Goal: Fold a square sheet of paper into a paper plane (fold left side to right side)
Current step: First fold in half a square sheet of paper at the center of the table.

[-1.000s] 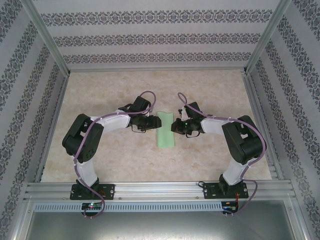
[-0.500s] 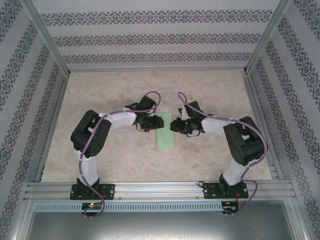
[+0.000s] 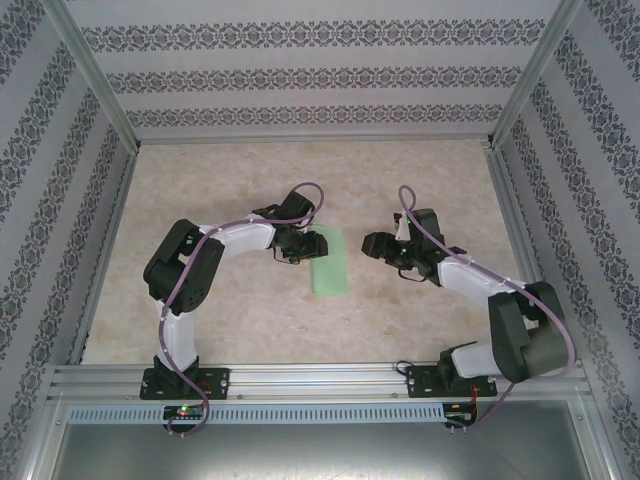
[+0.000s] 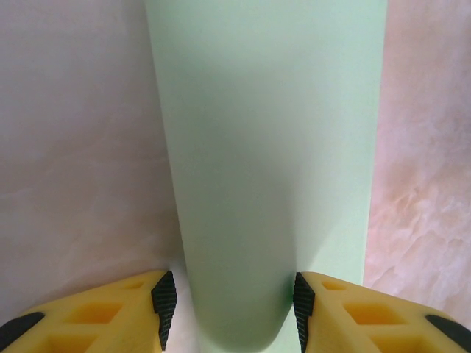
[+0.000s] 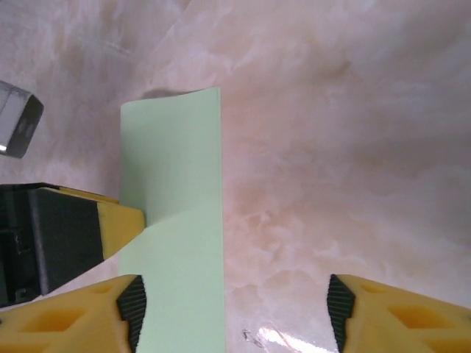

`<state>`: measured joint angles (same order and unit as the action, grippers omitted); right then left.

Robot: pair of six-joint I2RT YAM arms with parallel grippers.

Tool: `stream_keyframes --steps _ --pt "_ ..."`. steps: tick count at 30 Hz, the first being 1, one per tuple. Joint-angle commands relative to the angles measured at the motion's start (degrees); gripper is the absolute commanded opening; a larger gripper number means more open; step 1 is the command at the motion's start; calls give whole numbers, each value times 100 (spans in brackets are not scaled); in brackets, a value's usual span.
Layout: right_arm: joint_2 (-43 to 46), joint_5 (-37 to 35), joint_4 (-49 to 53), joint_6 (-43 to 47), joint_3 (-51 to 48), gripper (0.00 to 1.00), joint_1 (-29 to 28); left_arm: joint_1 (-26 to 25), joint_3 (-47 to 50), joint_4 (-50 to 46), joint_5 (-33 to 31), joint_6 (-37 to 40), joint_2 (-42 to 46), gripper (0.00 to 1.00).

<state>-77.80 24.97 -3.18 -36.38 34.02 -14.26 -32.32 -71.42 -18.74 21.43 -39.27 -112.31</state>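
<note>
The square sheet of paper, folded into a narrow strip, lies mid-desk. The left arm bends in low, its tool half-closed around the strip's raised fold. The right tool hangs just beside the strip, fingers wide.

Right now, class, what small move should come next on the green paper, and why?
Probably press the left claw along the fold to crease it: the square sheet of paper lies folded into a strip, but its fold bulges rounded between that claw's pads, and the right claw stands open.
</note>
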Motion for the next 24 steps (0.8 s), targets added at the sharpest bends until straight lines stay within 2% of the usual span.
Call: stream_keyframes --steps 1,6,7,24 --pt "368 179 -717 -352 -256 77 123 -117 -43 -451 -269 125 -242 51" --pt "709 260 -916 -543 -456 97 230 -143 -195 -643 -303 201 -369 51" --pt "765 258 -922 -560 -479 98 239 -152 -212 -654 -320 200 -386 51" --pt "1265 55 -593 -405 -510 98 284 -249 -461 -965 -537 287 -643 51"
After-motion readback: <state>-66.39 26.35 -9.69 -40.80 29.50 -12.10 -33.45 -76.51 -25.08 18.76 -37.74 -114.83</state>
